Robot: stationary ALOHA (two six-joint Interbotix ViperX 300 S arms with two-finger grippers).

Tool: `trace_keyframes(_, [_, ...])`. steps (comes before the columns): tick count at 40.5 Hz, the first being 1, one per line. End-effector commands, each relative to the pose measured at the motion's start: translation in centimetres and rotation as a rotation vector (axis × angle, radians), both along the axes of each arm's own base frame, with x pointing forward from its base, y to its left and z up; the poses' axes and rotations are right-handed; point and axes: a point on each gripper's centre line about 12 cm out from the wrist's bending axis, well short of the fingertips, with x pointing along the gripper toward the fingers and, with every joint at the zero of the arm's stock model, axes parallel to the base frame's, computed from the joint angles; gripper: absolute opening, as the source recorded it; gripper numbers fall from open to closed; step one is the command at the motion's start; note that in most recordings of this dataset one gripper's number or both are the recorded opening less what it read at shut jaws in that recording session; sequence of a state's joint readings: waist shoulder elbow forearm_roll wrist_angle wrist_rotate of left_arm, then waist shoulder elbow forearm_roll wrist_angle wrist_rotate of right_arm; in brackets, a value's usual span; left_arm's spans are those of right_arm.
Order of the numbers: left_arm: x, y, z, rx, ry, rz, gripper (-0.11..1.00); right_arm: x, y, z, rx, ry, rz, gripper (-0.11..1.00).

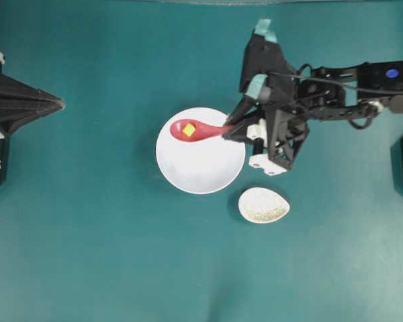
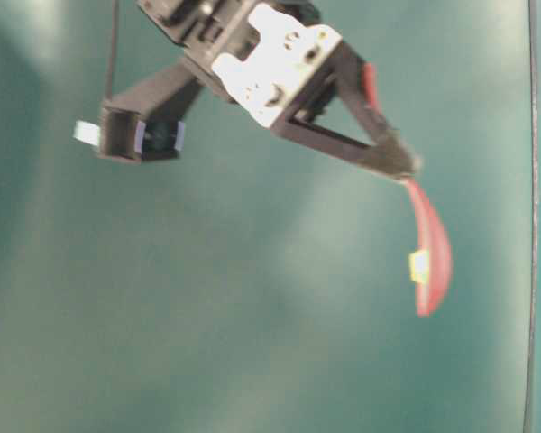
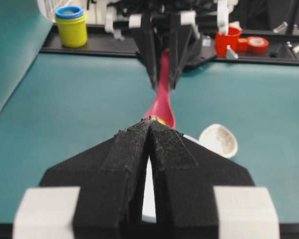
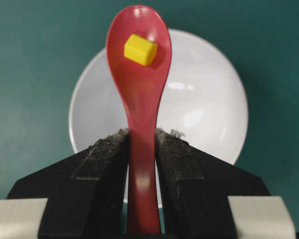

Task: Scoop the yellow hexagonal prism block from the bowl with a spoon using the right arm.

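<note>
1. One white bowl (image 1: 200, 161) sits on the teal worktop (image 1: 87, 235), one speckled spoon rest (image 1: 263, 205) just beside it.
2. The right hand (image 4: 142, 144) clamps one red spoon (image 4: 139, 89) by its handle, raised above the bowl.
3. One yellow hexagonal prism block (image 4: 140, 49) lies in the spoon's scoop.
4. The left hand (image 3: 148, 132), well apart from the bowl, is closed and empty.

A teal table (image 1: 87, 235) carries everything. On it sits a round white bowl (image 1: 205, 168), below and just ahead of the right arm's fingers (image 1: 236, 127). A small speckled egg-shaped spoon rest (image 1: 264, 205) lies on the table close beside the bowl, off to the side of those fingers, apart from them.
</note>
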State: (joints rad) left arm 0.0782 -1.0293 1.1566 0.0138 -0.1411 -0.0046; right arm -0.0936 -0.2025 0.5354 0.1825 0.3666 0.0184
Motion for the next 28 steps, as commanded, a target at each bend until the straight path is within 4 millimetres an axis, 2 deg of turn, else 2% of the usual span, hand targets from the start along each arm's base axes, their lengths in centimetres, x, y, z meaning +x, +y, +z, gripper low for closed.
trace_keyframes(1, [0.1, 0.1, 1.3, 0.006, -0.033, 0.003, -0.01, -0.5, 0.0, 2.2, -0.024, -0.064, 0.006, 0.24])
trace_keyframes(7, [0.2, 0.1, 1.3, 0.015, -0.033, 0.003, -0.01, -1.2, 0.0, 3.2, -0.041, -0.093, 0.01, 0.24])
trace_keyframes(28, [0.2, 0.0, 1.3, 0.021, -0.035, 0.001, -0.01, -1.6, 0.0, 3.7, -0.046, -0.135, 0.003, 0.24])
